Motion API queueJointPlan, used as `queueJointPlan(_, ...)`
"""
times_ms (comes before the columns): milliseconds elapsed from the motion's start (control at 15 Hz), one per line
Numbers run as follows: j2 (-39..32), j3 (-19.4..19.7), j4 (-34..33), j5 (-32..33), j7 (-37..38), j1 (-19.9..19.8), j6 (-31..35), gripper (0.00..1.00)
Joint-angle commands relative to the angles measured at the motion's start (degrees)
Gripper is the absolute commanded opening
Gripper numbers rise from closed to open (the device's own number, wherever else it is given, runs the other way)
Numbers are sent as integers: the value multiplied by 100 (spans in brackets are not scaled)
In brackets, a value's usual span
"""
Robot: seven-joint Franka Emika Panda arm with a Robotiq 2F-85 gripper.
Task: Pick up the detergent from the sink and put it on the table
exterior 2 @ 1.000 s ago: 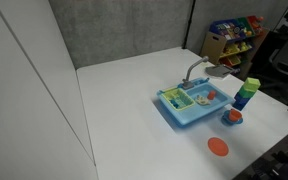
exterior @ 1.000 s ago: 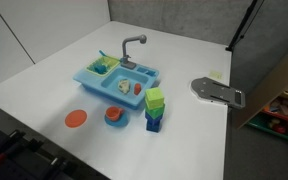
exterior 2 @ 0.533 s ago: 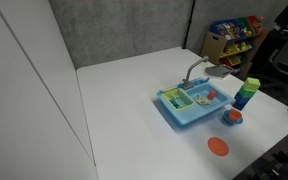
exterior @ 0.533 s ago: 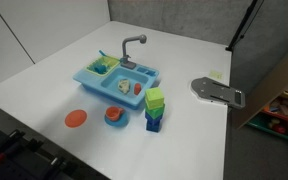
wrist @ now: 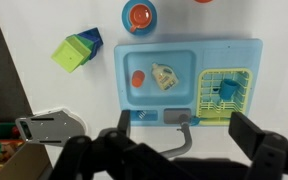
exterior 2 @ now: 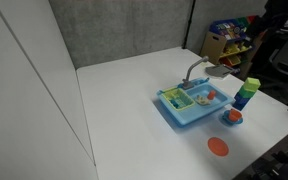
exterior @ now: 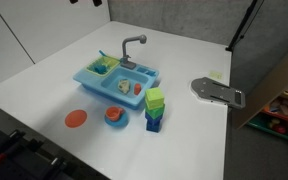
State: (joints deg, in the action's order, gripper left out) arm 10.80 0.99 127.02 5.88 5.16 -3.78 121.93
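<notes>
Detergent (wrist: 165, 76) = 1 tiny whitish bottle, lying in the bigger basin of the light blue sink (wrist: 224, 50) on the white worktop (wrist: 274, 20). 1 orange-red piece (wrist: 138, 78) just at its 9 o'clock, 1 green rack (wrist: 224, 92) approx 3 o'clock. End effector (wrist: 172, 150) spread wide w/ nothing in it, 6 o'clock of the sink in wrist view.

No readable txt, nos. or brand marks in any view rn; detergent (wrist: 165, 76) face too small & blurry to make out.
</notes>
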Motion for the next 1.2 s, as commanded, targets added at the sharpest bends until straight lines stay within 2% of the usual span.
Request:
queueJointPlan(0,-698,53,-479,-269,-110,75,-48,100)
queueJointPlan(933,-3003,232,-1137,-547,-57,-18,1073,100)
queueJointPlan(1067,-3153,248,-1261,-587,-63,-30,966,100)
queueJointPlan(1133,-2986,267,-975,-481,-25,23,1111,100)
